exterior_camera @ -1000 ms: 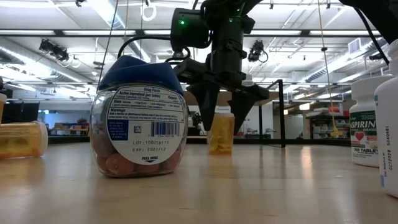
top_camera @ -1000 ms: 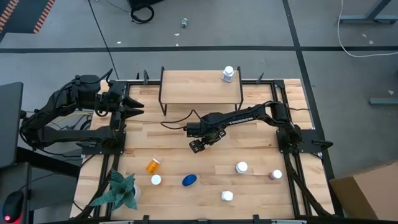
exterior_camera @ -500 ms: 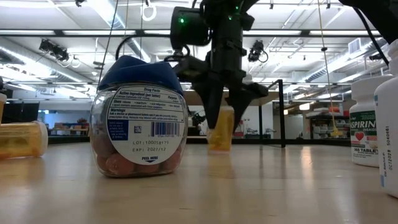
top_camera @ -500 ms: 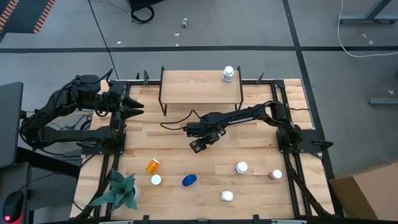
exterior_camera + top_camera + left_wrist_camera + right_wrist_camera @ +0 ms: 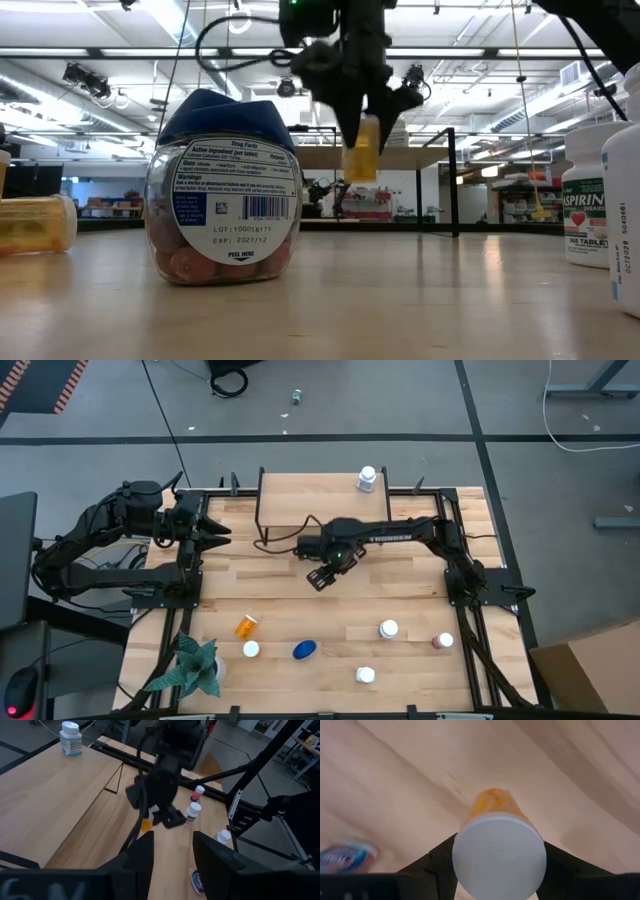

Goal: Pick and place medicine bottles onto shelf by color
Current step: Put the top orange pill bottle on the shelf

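Right gripper (image 5: 362, 110): clamped on orange bottle (image 5: 361, 148), lifted clear of table (image 5: 400, 585).
Left gripper (image 5: 222, 531): parked aside, narrowly parted, empty.
Carry: keep upright, clear shelf (image 5: 310, 500) edge, set apart from white bottle (image 5: 367, 480).

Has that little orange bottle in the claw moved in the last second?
Yes. The orange bottle rose off the table in the right claw, now level with the shelf board behind it.
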`<action>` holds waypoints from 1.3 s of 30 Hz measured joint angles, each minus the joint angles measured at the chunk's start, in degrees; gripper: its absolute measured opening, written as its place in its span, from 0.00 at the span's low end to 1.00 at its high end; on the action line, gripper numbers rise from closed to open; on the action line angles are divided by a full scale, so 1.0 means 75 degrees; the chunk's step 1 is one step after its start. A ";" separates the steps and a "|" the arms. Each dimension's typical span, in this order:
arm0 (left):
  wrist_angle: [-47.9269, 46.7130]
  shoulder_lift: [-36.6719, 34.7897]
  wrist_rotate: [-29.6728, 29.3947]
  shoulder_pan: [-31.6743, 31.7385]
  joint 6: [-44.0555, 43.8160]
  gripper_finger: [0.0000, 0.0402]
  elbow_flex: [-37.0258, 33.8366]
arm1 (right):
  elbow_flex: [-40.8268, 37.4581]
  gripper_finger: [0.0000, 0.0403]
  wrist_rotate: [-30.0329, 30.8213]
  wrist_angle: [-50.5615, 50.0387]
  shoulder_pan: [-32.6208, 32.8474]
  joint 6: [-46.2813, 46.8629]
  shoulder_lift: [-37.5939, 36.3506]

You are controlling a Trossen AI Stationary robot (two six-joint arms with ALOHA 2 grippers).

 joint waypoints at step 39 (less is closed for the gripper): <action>-0.0246 -0.0013 -0.0064 0.0001 0.0140 0.34 0.0000 | 0.2607 0.51 0.0452 -0.1502 -0.3015 -0.3787 -0.0536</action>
